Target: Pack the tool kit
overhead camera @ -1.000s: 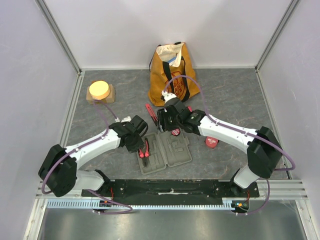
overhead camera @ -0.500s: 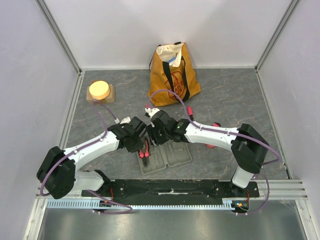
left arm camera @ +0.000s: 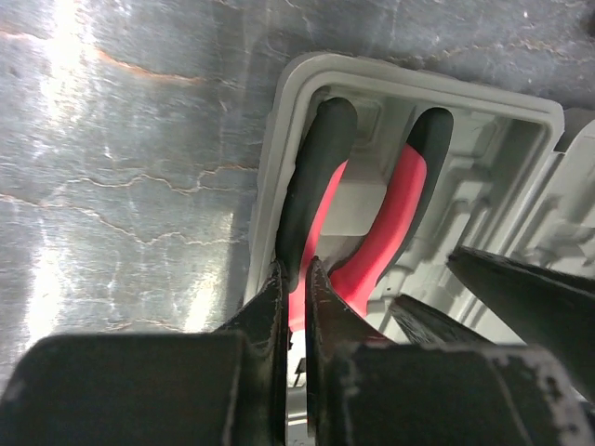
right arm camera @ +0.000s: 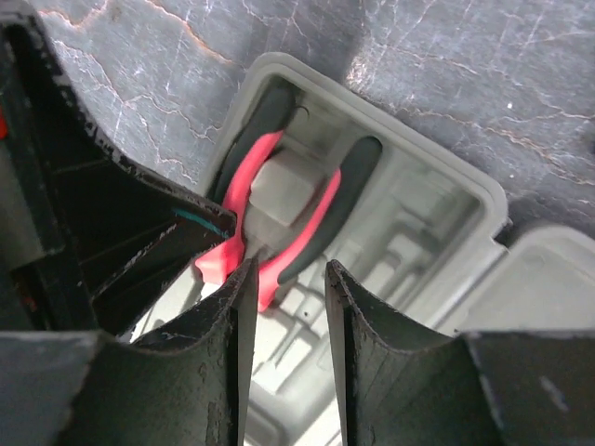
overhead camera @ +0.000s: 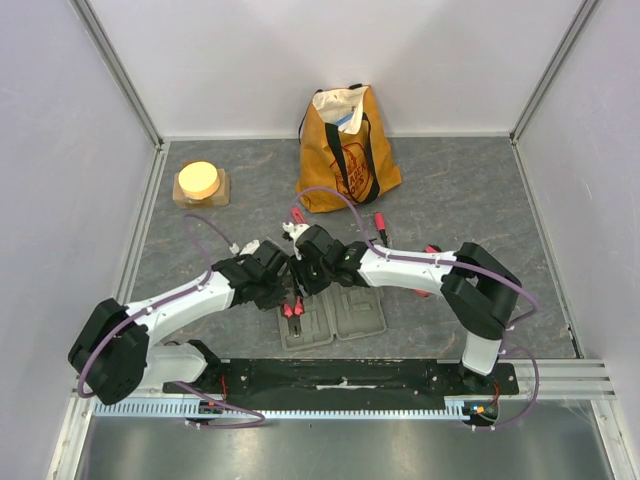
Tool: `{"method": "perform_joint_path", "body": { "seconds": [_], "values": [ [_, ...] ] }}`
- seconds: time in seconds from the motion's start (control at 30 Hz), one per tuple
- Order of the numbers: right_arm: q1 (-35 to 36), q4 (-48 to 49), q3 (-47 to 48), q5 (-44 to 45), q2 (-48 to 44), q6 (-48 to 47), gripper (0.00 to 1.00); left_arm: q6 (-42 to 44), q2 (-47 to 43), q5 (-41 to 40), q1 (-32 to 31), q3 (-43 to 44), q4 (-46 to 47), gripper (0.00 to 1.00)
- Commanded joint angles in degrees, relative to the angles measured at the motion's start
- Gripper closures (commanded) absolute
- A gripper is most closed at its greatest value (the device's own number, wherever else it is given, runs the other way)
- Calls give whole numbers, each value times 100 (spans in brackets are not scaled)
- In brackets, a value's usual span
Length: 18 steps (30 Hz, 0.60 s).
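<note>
The open grey tool kit case (overhead camera: 356,316) lies on the table in front of both arms. Red-and-black pliers (overhead camera: 292,311) lie in its left half, handles toward the far edge. They also show in the left wrist view (left arm camera: 402,209) and the right wrist view (right arm camera: 321,212). My left gripper (overhead camera: 287,289) sits at the pliers' handle end, its jaws (left arm camera: 296,276) almost together on the left handle. My right gripper (overhead camera: 304,279) hangs close beside it over the case (right arm camera: 437,232), its jaws (right arm camera: 289,276) a little apart and empty.
A mustard tote bag (overhead camera: 346,150) stands at the back. A tan block with a yellow top (overhead camera: 201,183) is at the back left. Two red screwdrivers (overhead camera: 297,216) (overhead camera: 380,222) lie beyond the case. A red tool (overhead camera: 431,250) is partly hidden by the right arm.
My right gripper has swung left from over the far middle of the case to beside the left gripper. The pliers have slid a little toward the near edge in the case.
</note>
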Motion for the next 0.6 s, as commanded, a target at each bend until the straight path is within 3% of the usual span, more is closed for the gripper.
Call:
{"method": "perform_joint_path", "body": {
  "seconds": [0.0,0.37,0.57],
  "values": [
    [36,345,68,-241,222,112,59,-321,-46,454,-31,-497,117,96],
    [54,345,7,-109,354,183,78,-251,-477,-38,-5,-278,-287,89],
    [62,371,-3,-30,407,183,81,-84,-556,-258,-5,-6,-489,86]
  ]
}}
